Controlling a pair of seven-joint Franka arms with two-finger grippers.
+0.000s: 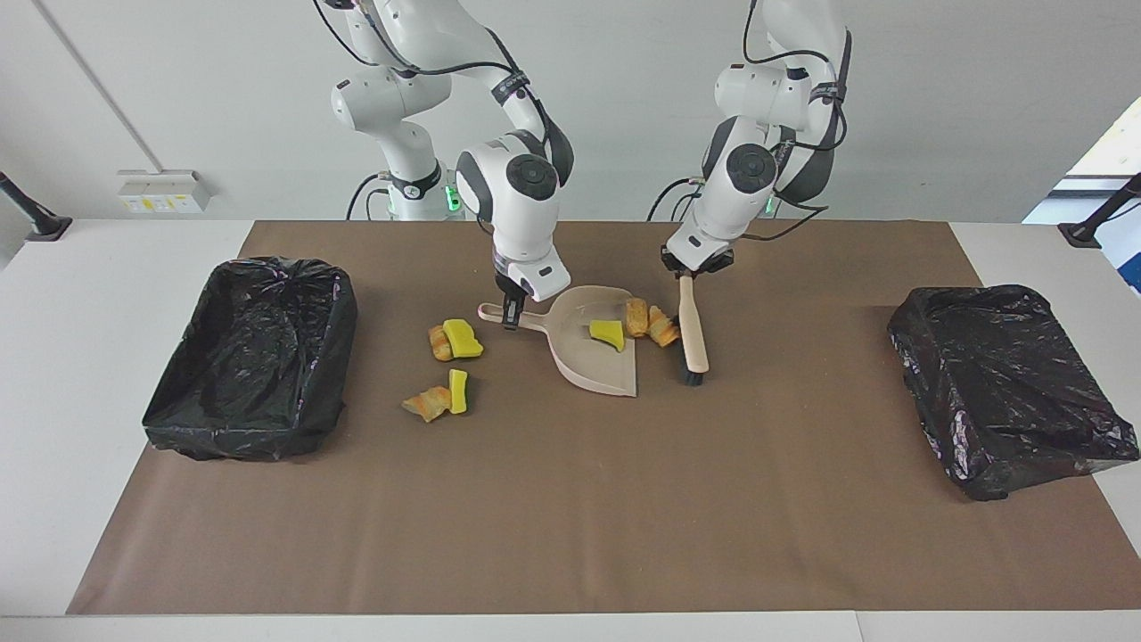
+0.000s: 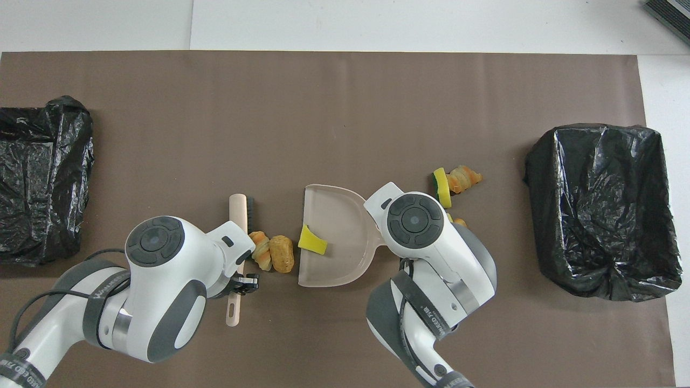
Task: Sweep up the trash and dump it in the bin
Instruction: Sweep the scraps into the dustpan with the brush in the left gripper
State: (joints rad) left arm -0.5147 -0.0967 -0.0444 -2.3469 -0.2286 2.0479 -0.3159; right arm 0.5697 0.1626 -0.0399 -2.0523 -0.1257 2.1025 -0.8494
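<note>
Key relation: two bread-like lumps (image 1: 649,323) lie between the brush (image 1: 692,336) and the open mouth of the dustpan (image 1: 595,364); the brush's long axis runs parallel to that mouth.
Left gripper (image 1: 686,273): closed on the brush handle, near the desk's middle.
Right gripper (image 1: 511,314): closed on the dustpan handle.
In the pan: one yellow wedge (image 1: 607,334).
Remaining trash (image 1: 446,370): four chunks beside the pan handle, toward the lined bin (image 1: 254,357) at the right arm's edge.
Other bin (image 1: 1012,388): at the left arm's edge.
Obstacle: none seen between brush and pan.

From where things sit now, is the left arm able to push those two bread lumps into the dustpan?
Probably yes. The left gripper holds the brush right beside the two bread lumps, which lie at the dustpan's open mouth, with nothing between.
</note>
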